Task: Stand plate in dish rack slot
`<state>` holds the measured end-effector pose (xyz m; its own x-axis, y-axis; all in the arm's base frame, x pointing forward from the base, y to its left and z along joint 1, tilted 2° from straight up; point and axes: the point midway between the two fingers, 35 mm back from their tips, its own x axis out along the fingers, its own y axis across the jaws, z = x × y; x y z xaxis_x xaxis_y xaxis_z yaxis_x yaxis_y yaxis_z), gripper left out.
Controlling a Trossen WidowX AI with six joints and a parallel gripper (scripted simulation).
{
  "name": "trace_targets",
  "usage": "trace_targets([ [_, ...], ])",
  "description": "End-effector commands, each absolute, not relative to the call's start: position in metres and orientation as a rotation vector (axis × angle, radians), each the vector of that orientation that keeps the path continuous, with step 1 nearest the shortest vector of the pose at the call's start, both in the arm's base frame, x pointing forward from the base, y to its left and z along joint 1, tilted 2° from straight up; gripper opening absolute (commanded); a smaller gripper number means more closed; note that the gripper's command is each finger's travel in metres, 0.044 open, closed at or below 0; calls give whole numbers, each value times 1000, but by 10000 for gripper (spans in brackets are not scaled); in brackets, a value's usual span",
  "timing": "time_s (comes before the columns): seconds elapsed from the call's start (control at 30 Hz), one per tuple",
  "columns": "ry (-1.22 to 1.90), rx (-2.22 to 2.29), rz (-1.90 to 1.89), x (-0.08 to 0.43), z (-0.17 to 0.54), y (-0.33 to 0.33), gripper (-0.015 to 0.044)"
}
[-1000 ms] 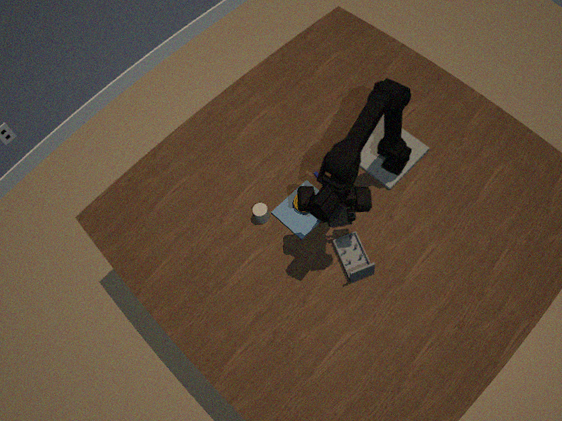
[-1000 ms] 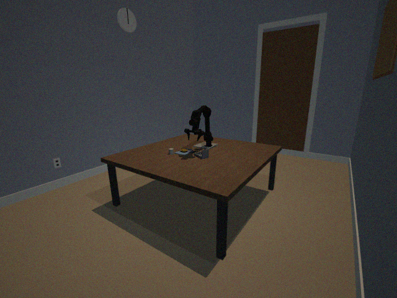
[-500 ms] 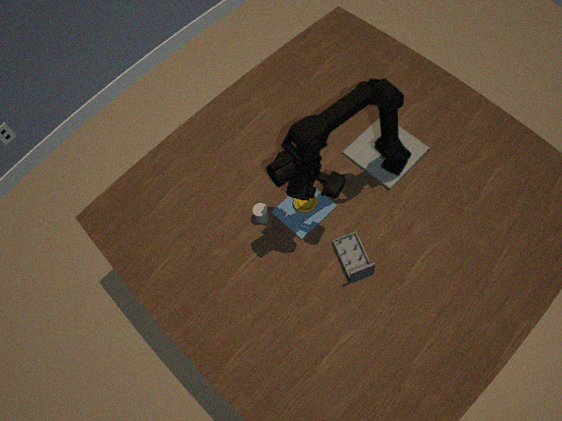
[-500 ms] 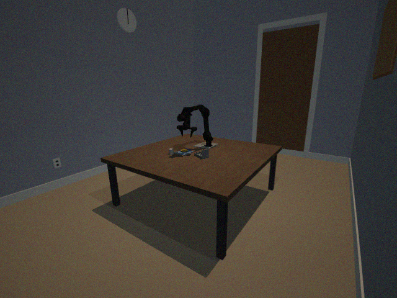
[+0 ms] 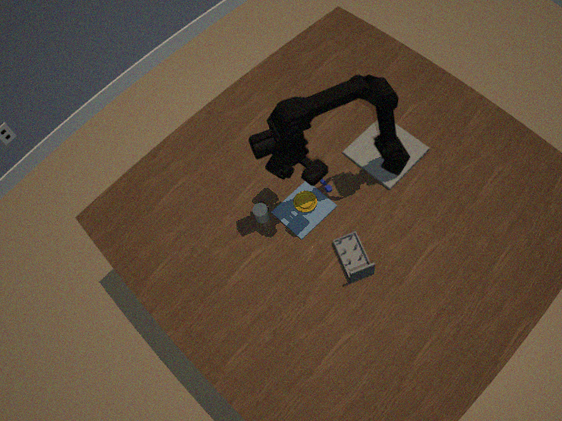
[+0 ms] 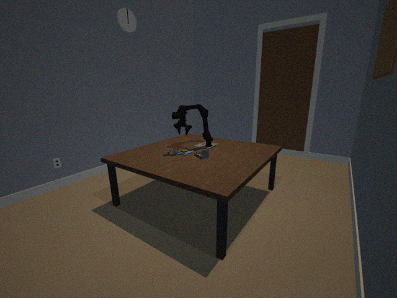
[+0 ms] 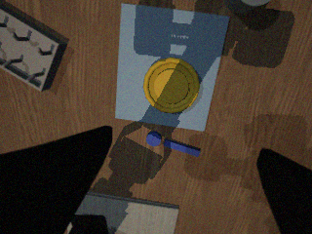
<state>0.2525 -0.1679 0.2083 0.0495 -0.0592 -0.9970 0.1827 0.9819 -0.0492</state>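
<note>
The yellow plate (image 5: 304,202) (image 6: 184,150) (image 7: 172,85) lies flat on a light blue mat (image 5: 300,233) (image 7: 128,104). The grey dish rack (image 5: 352,255) (image 6: 201,154) (image 7: 30,51) stands on the table to one side of the mat, with several small prongs inside and a taller wall at one end; nothing stands in it. My gripper (image 6: 183,133) (image 7: 183,144) is open and empty, with its fingers pointing down, high above the table. In the wrist view the plate shows ahead of the gap between the fingertips. Part of the rack is cut off in that view.
A grey cup (image 5: 260,213) (image 6: 170,151) stands beside the mat, on the side away from the arm's base. A small blue spoon-like object (image 5: 326,186) (image 7: 182,147) lies near the mat. The arm's base stands on a pale square board (image 5: 360,150) (image 7: 151,214).
</note>
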Motion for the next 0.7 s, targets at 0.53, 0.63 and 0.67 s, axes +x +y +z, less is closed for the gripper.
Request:
trace_targets([
  [0.53,1524,116,-179,261,95,-165,400],
  [0.63,1524,116,-179,261,90,-166,400],
  [0.67,1524,116,-179,262,88,-166,400],
])
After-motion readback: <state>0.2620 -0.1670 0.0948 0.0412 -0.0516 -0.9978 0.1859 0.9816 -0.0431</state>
